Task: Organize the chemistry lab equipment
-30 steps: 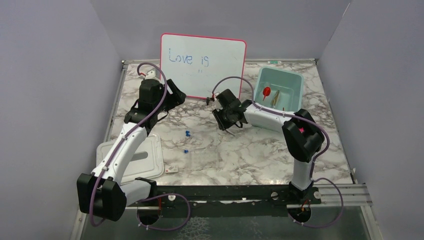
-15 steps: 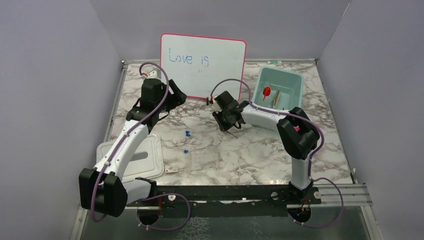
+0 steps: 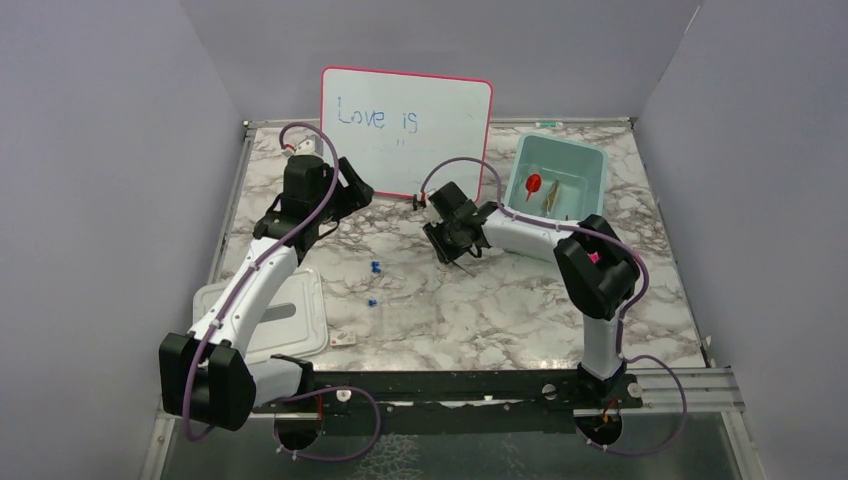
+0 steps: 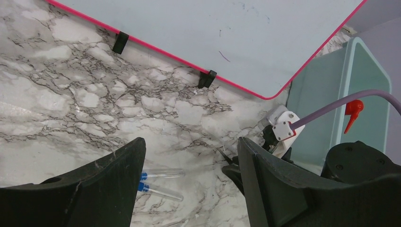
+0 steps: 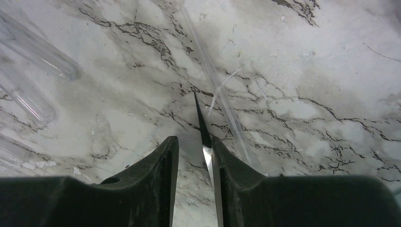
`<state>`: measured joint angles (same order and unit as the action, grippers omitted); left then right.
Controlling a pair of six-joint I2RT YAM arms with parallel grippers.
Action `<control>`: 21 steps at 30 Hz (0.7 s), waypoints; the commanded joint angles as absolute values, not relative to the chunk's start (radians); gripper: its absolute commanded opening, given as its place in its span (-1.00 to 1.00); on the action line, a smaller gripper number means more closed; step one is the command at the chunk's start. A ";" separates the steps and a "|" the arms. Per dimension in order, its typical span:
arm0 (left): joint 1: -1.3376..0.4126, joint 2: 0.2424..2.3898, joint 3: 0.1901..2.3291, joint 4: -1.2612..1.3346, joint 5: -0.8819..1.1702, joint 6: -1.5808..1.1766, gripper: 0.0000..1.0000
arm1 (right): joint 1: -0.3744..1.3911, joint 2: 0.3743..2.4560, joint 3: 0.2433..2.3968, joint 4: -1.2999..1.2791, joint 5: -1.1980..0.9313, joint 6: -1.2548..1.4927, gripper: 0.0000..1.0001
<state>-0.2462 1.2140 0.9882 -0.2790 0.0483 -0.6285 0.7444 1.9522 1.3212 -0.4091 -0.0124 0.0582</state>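
The right gripper [image 5: 194,141] is partly open around the thin, pointed metal tongs [image 5: 201,118]. Their tip juts forward past its fingers and lies on the grey-veined marble tabletop [image 5: 307,71]. Just beyond and to the right of that tip lies a thin clear rod [image 5: 215,80], and off to the gripper's left are the rounded ends of clear blue-capped tubes [image 5: 42,54]. The pale teal plastic bin [image 3: 595,165] sits near the gripper's right side. It already holds the clear squeeze bottle with a red nozzle [image 3: 533,184] and a brown-handled tool [image 3: 551,196], so the step in hand looks like picking up the tongs to put them in there too. To do that well, the grip should be firm. The tip should be lifted clear of the rod before any sideways swing. The wrist should pass over the bin's near wall rather than against it, keeping away from the corner of the pink-framed whiteboard [image 3: 405,130] behind the gripper. The left gripper [image 4: 190,142] is spread wide and holds nothing. It hovers with the whiteboard ahead of it, and the same blue-capped tubes lie on the marble below, between its fingers. Against the earliest overhead view, the right gripper has barely shifted while its elbow has drawn in toward the bin. The left arm has reached a little further toward the whiteboard, and nothing on the tabletop has moved.
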 commanded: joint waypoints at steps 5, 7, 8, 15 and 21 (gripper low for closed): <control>-0.252 1.221 1.031 -0.271 0.053 -0.620 0.47 | 0.750 1.905 1.366 -0.430 0.087 0.080 -0.24; -0.252 1.220 1.031 -0.272 0.053 -0.618 0.47 | 0.750 1.908 1.368 -0.431 0.103 0.073 -0.31; -0.252 1.220 1.030 -0.272 0.053 -0.618 0.47 | 0.749 1.913 1.370 -0.433 0.113 0.072 -0.38; -0.252 1.217 1.031 -0.275 0.051 -0.611 0.47 | 0.749 1.944 1.384 -0.447 0.116 0.051 -0.50; -0.252 1.217 1.031 -0.276 0.049 -0.607 0.47 | 0.749 1.970 1.397 -0.458 0.129 0.045 -0.59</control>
<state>-0.2462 1.2167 0.9928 -0.2794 0.0483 -0.6235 0.7452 1.9469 1.3632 -0.4362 0.0933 0.0582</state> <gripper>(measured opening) 0.737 0.245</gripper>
